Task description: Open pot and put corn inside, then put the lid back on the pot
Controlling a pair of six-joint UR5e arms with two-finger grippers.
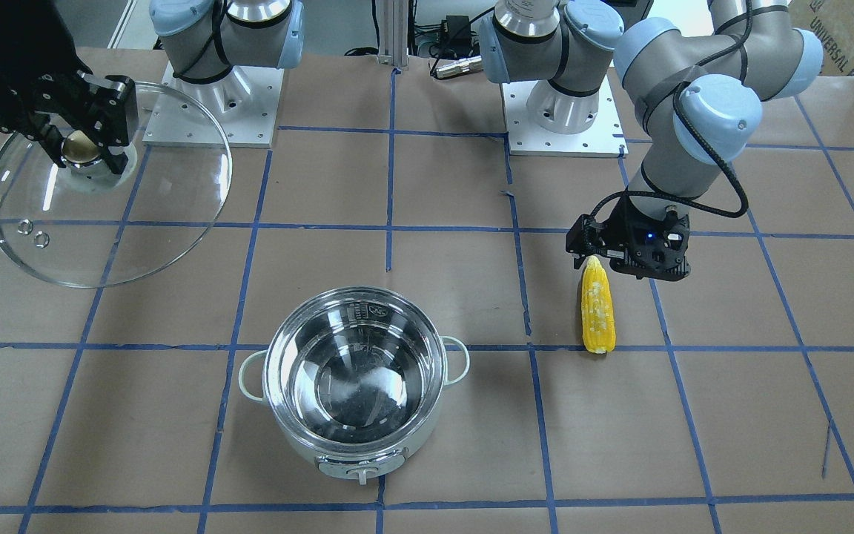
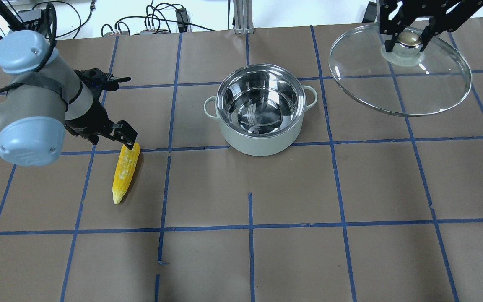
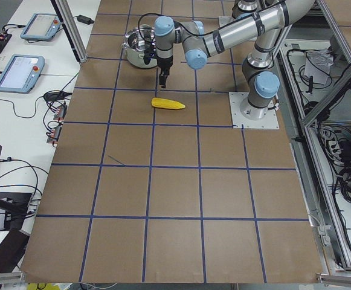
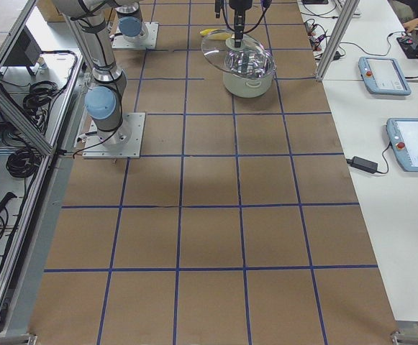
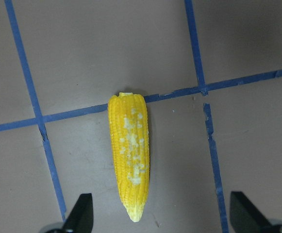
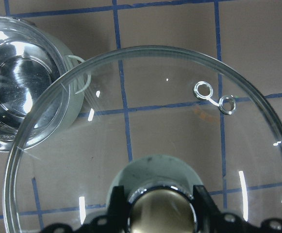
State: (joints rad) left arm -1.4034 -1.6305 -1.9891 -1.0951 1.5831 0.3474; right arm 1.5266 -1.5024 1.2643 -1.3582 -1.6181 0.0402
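Surface (image 2: 266, 260): brown, gridded with blue tape. Pot (image 2: 258, 140): upright near the middle, uncovered, interior bare steel. Lid (image 2: 401, 88): held off the surface to the pot's right, tilted, clear of the pot. Corn (image 2: 126, 172): lying flat on the surface, well apart from the pot on its left. Right gripper (image 2: 407, 40): clamped on the lid's knob. Left gripper (image 5: 162, 213): above the corn, jaws apart, not touching it.
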